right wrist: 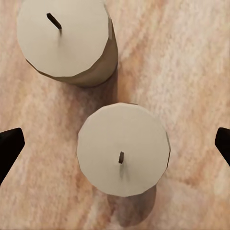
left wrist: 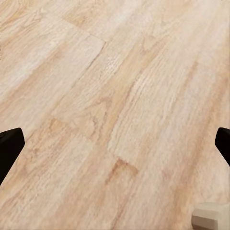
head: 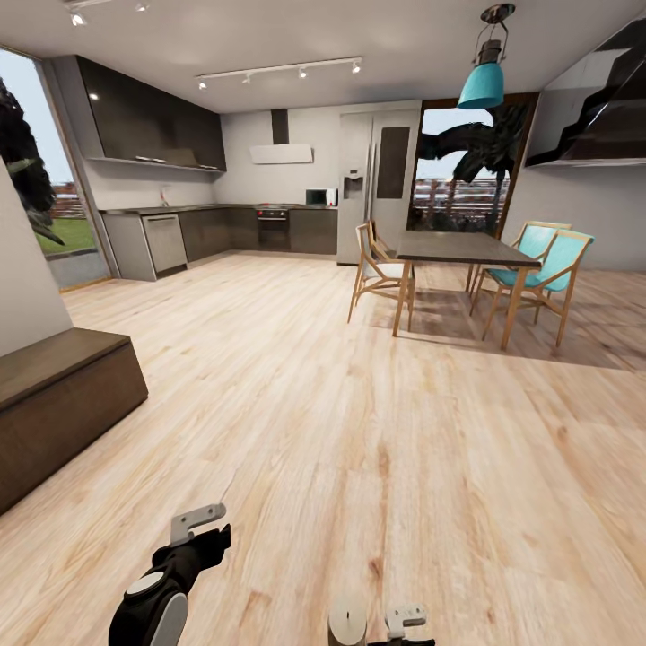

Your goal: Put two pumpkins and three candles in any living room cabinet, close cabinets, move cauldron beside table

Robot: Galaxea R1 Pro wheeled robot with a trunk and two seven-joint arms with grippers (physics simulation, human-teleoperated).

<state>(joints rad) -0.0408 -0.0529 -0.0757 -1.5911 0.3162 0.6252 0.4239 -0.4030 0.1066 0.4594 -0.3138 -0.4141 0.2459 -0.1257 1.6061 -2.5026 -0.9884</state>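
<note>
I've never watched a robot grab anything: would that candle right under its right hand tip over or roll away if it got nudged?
Probably not easily. The nearer candle looks short and wide, standing upright on the wooden floor, so it should slide rather than tip. Knocked onto its side, its round body could roll. The second candle stands close by, so a push that way might bump it.

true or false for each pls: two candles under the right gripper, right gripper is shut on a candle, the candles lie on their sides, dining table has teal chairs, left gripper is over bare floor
1. Two candles sit below the right gripper. True: the nearer candle and the farther candle.
2. The right gripper is shut on a candle. False: its fingers stand wide apart.
3. The candles lie on their sides. False: both stand upright, wicks up.
4. The dining table has teal chairs. True.
5. The left gripper is over bare plank floor. True.
</note>
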